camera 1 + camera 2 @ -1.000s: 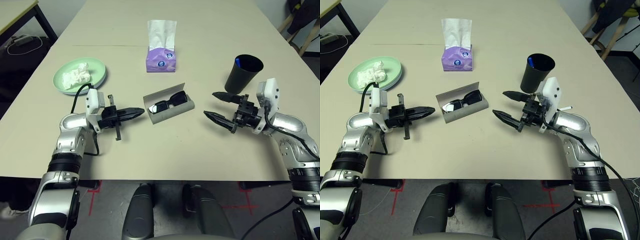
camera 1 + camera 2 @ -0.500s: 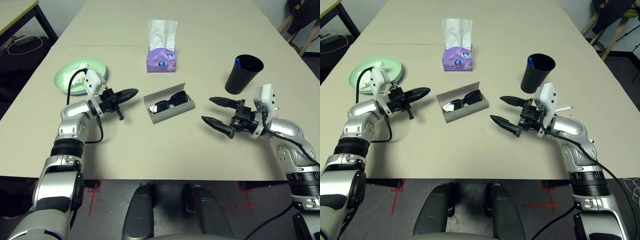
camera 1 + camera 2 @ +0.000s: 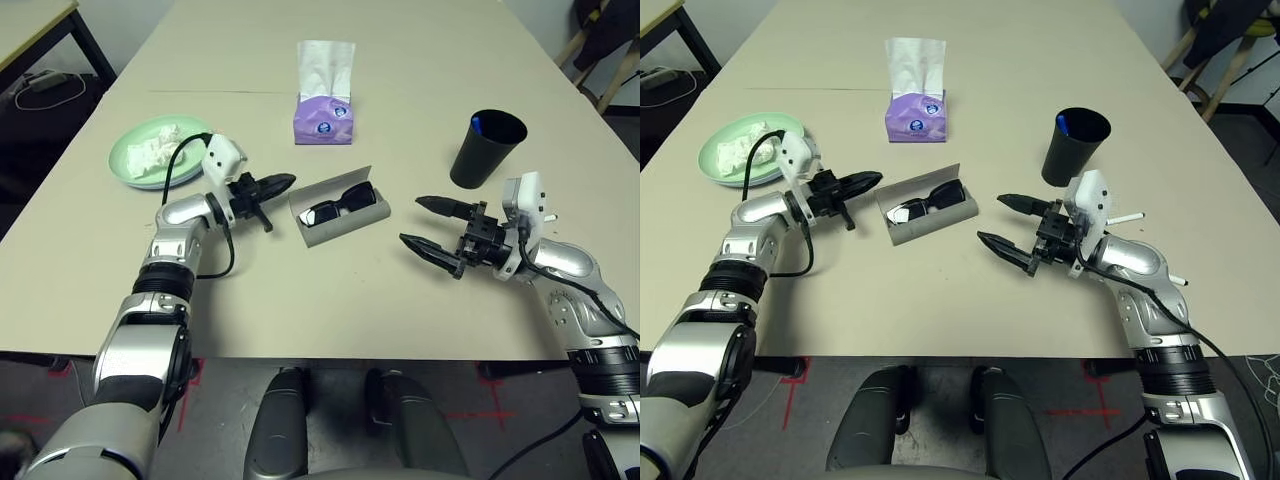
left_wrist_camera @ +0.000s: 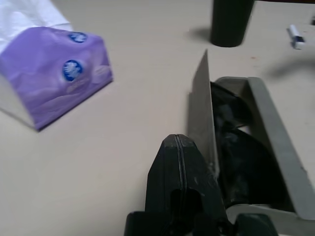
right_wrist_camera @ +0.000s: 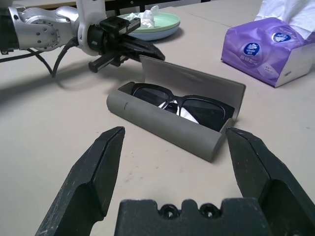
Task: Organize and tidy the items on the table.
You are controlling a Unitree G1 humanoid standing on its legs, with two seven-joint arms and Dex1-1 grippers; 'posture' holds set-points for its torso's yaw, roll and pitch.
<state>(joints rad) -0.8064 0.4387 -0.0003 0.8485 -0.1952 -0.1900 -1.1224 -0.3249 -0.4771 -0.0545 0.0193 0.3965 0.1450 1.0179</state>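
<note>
The sunglasses (image 3: 343, 203) lie in the open glasses case (image 3: 340, 212) at the middle of the table (image 3: 300, 300), with the tissue box (image 3: 323, 120) on the far side of it. To the left, the crumpled tissue (image 3: 156, 151) rests on the stacked plates (image 3: 712, 160). To the right stands the cup (image 3: 488, 148) with a pen (image 3: 1062, 125) in it, and nearer than the cup, pens (image 3: 1126, 218) lie on the table by the right forearm.

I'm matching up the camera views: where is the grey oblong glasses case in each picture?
Left eye: centre, grey oblong glasses case.
Right eye: just left of centre.
Left wrist: right side, beside the shut left gripper.
Right wrist: upper middle, beyond the open right gripper.
Shared landmark: purple tissue box.
</note>
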